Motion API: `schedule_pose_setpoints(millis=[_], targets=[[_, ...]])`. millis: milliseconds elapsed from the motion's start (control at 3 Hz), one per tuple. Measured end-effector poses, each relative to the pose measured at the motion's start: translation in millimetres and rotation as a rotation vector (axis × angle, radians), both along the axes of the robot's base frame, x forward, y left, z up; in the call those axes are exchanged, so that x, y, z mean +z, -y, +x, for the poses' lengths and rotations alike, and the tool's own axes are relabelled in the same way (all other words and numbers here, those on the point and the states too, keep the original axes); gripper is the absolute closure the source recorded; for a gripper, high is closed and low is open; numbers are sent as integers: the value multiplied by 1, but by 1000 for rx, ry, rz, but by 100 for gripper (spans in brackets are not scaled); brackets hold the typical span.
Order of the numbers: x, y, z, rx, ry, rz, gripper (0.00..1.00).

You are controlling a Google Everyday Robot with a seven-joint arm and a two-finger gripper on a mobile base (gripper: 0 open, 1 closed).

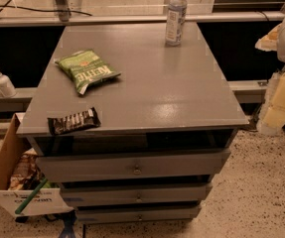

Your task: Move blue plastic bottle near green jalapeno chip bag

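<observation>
The blue plastic bottle stands upright at the far edge of the grey table top, right of centre. It is clear and bluish with a white cap and a pale label. The green jalapeno chip bag lies flat on the left half of the top, its white lettering facing up, well apart from the bottle. My gripper shows only as a pale shape at the right edge of the view, beyond the table's right side, away from both things and holding nothing that shows.
A dark brown snack-bar wrapper lies at the front left corner of the top. A small white pump bottle stands on a ledge to the left. An open cardboard box sits on the floor at the front left. Drawers are below the top.
</observation>
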State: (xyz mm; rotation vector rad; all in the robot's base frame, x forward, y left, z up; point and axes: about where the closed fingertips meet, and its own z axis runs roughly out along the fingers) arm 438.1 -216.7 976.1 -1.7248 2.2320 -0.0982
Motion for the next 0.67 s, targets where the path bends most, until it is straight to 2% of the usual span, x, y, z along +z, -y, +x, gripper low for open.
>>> schedule_pose_setpoints(millis=[333,667], targets=[[0,0,0,0,0,0,0],[6,4,-13,-3,15,49,0]])
